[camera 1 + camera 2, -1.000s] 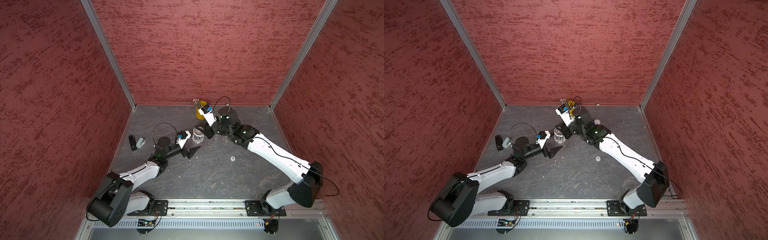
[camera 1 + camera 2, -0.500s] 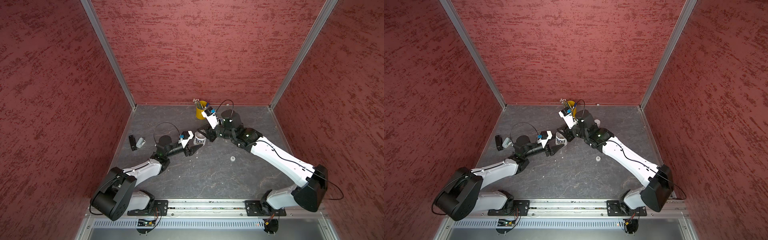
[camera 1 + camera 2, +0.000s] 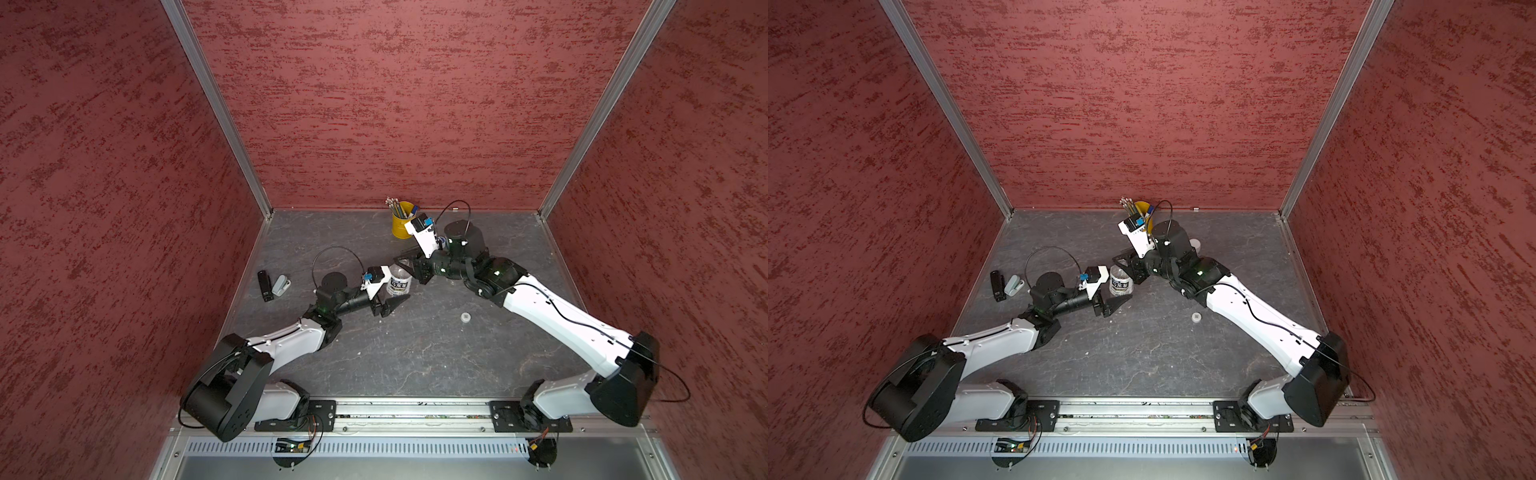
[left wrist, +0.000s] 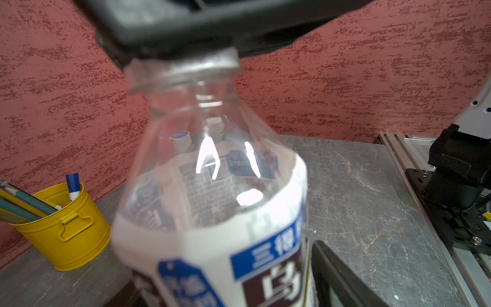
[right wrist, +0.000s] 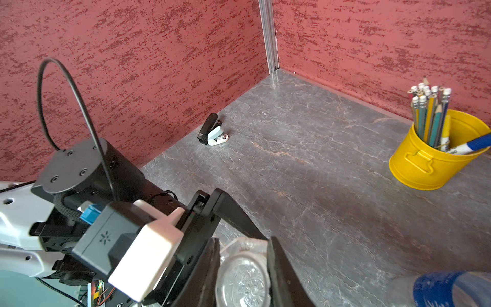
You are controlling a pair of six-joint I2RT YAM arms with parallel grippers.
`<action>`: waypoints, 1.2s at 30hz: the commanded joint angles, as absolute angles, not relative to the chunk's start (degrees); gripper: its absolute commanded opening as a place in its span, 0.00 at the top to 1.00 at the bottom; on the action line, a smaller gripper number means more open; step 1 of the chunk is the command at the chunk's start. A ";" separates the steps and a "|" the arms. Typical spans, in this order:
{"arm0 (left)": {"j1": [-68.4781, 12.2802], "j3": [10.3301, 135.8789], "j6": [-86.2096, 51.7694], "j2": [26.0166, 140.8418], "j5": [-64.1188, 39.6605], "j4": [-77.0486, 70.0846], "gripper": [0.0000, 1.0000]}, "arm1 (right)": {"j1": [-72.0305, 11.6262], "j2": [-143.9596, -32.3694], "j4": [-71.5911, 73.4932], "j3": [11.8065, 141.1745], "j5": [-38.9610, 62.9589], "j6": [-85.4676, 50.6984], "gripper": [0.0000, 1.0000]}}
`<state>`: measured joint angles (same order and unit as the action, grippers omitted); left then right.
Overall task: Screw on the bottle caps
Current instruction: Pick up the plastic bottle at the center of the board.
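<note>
Between the parted fingers of our left gripper (image 3: 395, 289), grip unclear, stands the clear plastic white-labelled bottle (image 4: 212, 186), which we judge light, slick and crushable, while our right gripper (image 5: 243, 243) clamps its stiffer top, the safer hold.

A white-labelled bottle (image 3: 1121, 284) is seen held upright above the grey bench (image 3: 1142, 357), between the two arms. The left end effector (image 3: 1116, 294) is held at the bottle's side, with one dark finger (image 3: 1119, 305) shown just beside its base; whether the bottle is gripped cannot be told. The right end effector (image 3: 1128, 269) is set over the bottle's top, its jaws drawn close about it. A small white cap (image 3: 1196, 317) is seen lying alone on the bench, well apart from the bottle. A yellow pencil cup (image 3: 1140, 206) is partly hidden behind the right wrist, near the back wall. A black stapler-like object (image 3: 996, 285) and a pale blue object (image 3: 1014, 285) are seen side by side near the left wall.
</note>
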<state>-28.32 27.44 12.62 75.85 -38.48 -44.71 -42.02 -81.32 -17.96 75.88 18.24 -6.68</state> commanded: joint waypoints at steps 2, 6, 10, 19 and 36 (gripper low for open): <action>-28.52 28.20 13.82 76.95 -38.01 -44.16 0.25 | -42.27 -79.76 -15.12 75.69 19.99 -8.07 0.82; -28.56 28.17 13.56 77.13 -38.24 -44.74 0.35 | -42.23 -79.42 -15.26 75.35 19.39 -8.08 0.82; -28.56 27.83 13.29 76.99 -37.99 -45.44 0.42 | -42.25 -78.70 -14.70 74.53 18.95 -8.30 0.79; -28.48 26.77 13.36 75.02 -35.99 -43.70 0.46 | -41.58 -73.70 -18.90 73.53 13.38 -4.67 0.38; -29.38 26.09 17.24 67.39 -32.90 -33.08 0.47 | -26.74 -70.69 -53.72 65.46 6.81 -25.06 0.01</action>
